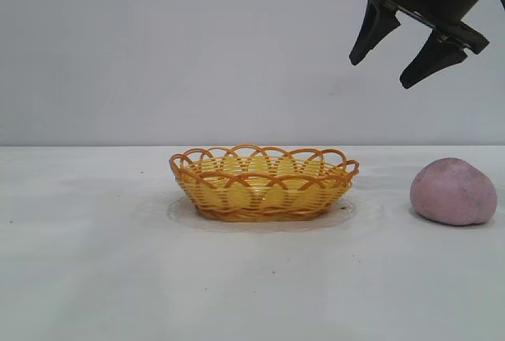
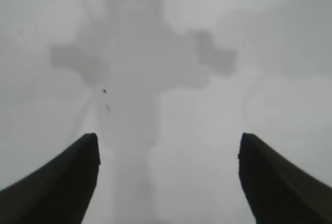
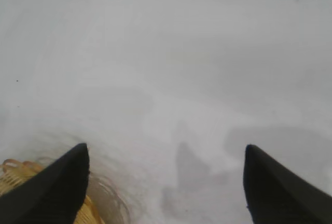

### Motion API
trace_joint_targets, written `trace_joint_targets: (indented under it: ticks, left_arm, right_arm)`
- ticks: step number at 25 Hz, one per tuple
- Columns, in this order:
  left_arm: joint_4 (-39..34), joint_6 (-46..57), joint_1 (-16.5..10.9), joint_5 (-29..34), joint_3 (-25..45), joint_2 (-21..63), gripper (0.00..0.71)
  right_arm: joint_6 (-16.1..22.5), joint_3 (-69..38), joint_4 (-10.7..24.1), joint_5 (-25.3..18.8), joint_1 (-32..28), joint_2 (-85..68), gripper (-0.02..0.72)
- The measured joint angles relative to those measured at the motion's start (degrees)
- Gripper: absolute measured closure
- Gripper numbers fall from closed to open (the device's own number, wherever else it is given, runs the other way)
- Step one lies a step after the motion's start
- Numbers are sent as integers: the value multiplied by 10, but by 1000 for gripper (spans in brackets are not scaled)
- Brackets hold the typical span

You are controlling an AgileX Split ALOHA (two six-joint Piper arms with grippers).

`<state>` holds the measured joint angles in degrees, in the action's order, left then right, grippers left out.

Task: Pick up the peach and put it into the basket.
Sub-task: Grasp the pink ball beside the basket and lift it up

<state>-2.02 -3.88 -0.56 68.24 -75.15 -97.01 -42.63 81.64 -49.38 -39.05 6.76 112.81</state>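
Note:
The peach (image 1: 454, 192), a dull pink-mauve lump, lies on the white table at the right. The basket (image 1: 263, 181), yellow weave with an orange looped rim, stands at the table's middle and holds nothing; part of its rim shows in the right wrist view (image 3: 13, 175). My right gripper (image 1: 383, 71) hangs open and empty high above the table, up and to the left of the peach, between it and the basket. In its own view the right gripper (image 3: 166, 154) shows bare table between the fingers. My left gripper (image 2: 168, 143) is open over bare table; it is out of the exterior view.
The white table (image 1: 118, 262) runs to a plain grey back wall. Shadows of the arms fall on the table under both grippers.

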Motion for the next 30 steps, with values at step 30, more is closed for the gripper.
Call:
trace_joint_targets:
  ticks: [30]
  left_arm:
    - [57,-19,0,-27,460,900,184]
  right_arm:
    - [0,0,13,-9,0,0,183]
